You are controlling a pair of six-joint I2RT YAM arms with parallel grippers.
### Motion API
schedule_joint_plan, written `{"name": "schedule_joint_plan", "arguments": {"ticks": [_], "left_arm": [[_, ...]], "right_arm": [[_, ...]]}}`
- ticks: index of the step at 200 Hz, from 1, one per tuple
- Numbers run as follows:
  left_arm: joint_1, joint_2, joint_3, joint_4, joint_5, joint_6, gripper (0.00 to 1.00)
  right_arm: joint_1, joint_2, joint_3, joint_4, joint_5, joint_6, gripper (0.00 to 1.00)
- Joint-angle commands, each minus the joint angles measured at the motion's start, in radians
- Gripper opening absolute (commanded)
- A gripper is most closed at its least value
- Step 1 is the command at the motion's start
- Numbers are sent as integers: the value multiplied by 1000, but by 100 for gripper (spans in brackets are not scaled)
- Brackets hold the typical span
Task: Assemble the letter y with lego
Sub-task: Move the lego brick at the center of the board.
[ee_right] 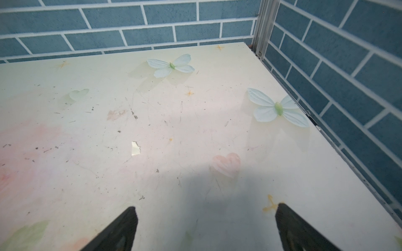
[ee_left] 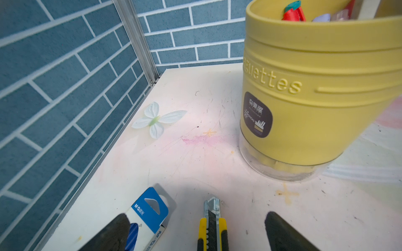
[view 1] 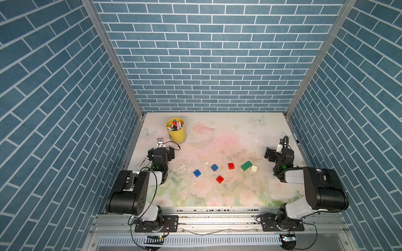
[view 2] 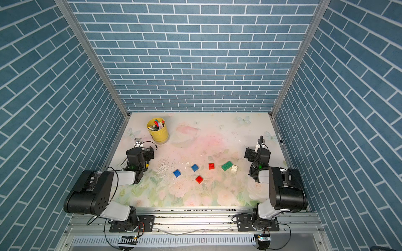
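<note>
Left gripper [ee_left: 196, 214]: its jaws stand wide apart and hold nothing. It hangs at the table's left edge, over a utility knife [ee_left: 212, 226] and a blue card pack [ee_left: 150, 210], well apart from the bricks.
Yellow cup [view 1: 177, 134]: it stands upright near the far left corner, full of markers [view 1: 176, 125]. It has no lego in it, so leave it alone.
Blue bricks [view 1: 197, 173] [view 1: 214, 167]: both are loose, studs up, left of centre.
Red bricks [view 1: 220, 179] [view 1: 231, 166]: both are loose and apart from each other.
Green brick [view 1: 246, 165]: it lies at an angle, touching or just beside the white brick [view 1: 254, 168].
Right gripper [ee_right: 206, 207]: it is spread wide and empty, over bare table [ee_right: 195, 130] at the right edge.
Step in hand: no bricks are joined yet, so you are likely reaching for the first one.
Doing it well: come straight down and close across a brick's flat sides. Take care not to knock the white brick when you grip the green.
</note>
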State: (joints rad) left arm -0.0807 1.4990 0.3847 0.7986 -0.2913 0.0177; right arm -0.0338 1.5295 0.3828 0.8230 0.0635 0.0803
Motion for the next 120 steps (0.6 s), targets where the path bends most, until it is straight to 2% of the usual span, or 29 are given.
{"name": "schedule_joint_plan", "arguments": {"ticks": [1, 9, 18, 31, 47, 62, 74, 89, 109, 120], "left_arm": [[9, 6, 14, 2, 7, 7, 100], [7, -9, 27, -31, 21, 13, 100], [7, -58, 101, -193, 43, 24, 99], [7, -91, 208, -394, 1, 11, 100], [6, -155, 229, -453, -60, -45, 100], [5, -212, 239, -500, -76, -117, 99], [6, -239, 264, -561, -72, -162, 100], [6, -271, 287, -618, -33, -234, 99], [6, -287, 329, -710, 55, -429, 100], [8, -275, 368, -777, 138, -501, 100]], "right_arm": [[-3, -3, 18, -1, -2, -29, 99], [3, -18, 27, -26, 26, -31, 99], [18, -58, 54, -104, 39, -43, 99], [34, -126, 109, -258, 61, -53, 99], [42, -189, 138, -353, 74, -39, 99], [40, -258, 145, -419, 81, 38, 99], [39, -311, 157, -476, 42, 108, 99], [30, -362, 181, -567, -63, 222, 99], [23, -350, 278, -804, -97, 395, 99], [10, -307, 311, -839, -265, 409, 98]]}}
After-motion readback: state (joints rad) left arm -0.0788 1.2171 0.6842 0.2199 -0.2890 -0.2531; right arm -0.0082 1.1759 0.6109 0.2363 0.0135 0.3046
